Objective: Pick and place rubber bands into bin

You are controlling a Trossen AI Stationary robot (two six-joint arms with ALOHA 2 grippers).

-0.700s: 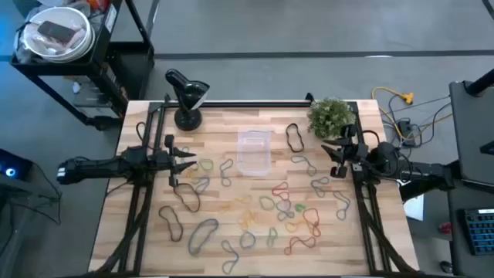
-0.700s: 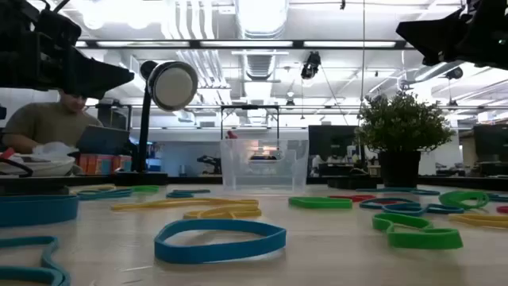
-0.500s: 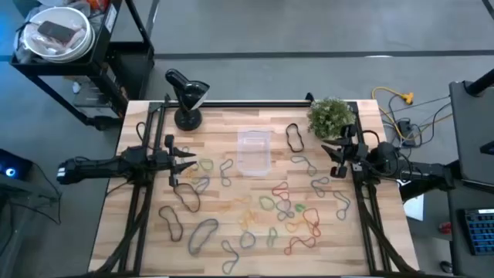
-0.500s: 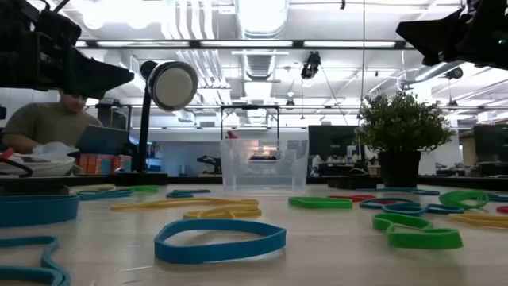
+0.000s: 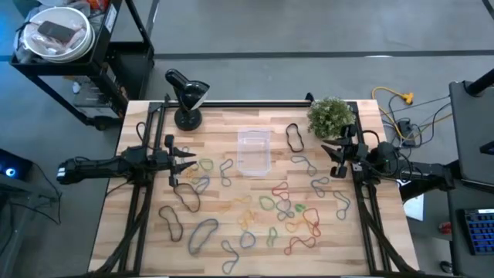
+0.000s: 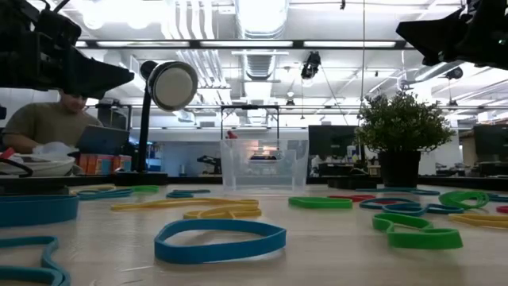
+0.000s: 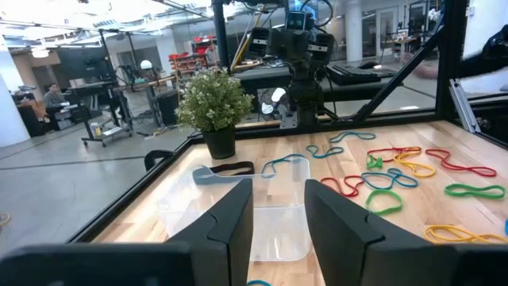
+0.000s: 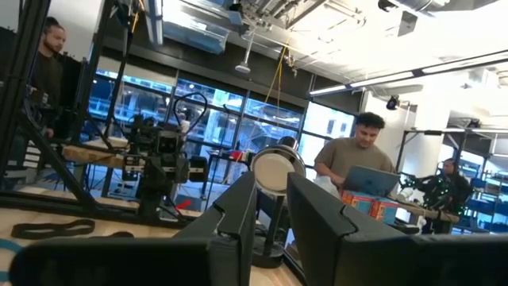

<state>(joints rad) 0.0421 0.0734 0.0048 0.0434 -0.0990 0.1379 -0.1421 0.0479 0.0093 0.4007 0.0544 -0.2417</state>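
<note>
Rubber bands in many colours lie loose and flat over the wooden table, among them a green one (image 5: 266, 203), a black one (image 5: 294, 137) and a blue one (image 6: 220, 239). The clear bin (image 5: 253, 152) stands upright on the table's far middle, also seen as the bin (image 6: 264, 167) and the bin (image 7: 186, 202). My left gripper (image 5: 186, 161) hovers open left of the bin, pointing toward it. My right gripper (image 5: 332, 155) hovers open right of the bin, near the plant. Neither holds anything.
A black desk lamp (image 5: 187, 96) stands at the far left corner, a potted plant (image 5: 332, 116) at the far right. Black frame rails run along the table's left, right and far edges. People sit beyond the table, one a person (image 6: 48, 127) at a laptop.
</note>
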